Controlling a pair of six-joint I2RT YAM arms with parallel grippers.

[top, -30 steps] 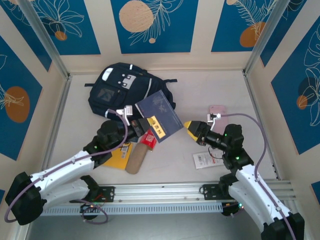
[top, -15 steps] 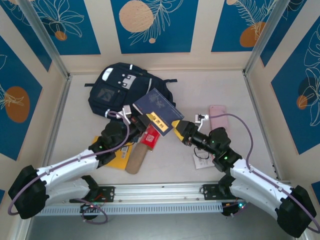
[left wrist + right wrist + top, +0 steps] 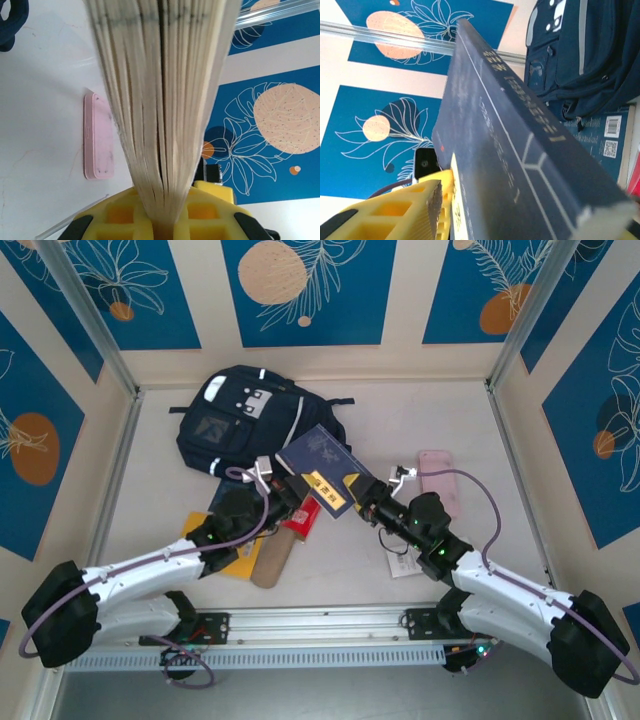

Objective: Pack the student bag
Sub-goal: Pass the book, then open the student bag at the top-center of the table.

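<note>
Arms inward; left tool and right tool at book.

Bright, even light from overhead. Table reads pale; shadows under the arms soft and short. Top view sharp, no glare. Left wrist view: book page edges very close, smeared toward upper frame. Right wrist view: cover blurred at lower right, student bag sharper.

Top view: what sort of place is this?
Probably a robot test booth, not a classroom: blue leaf-print wall panels enclose a white table, and white robot arms are bolted to a metal rail at its near edge.
</note>
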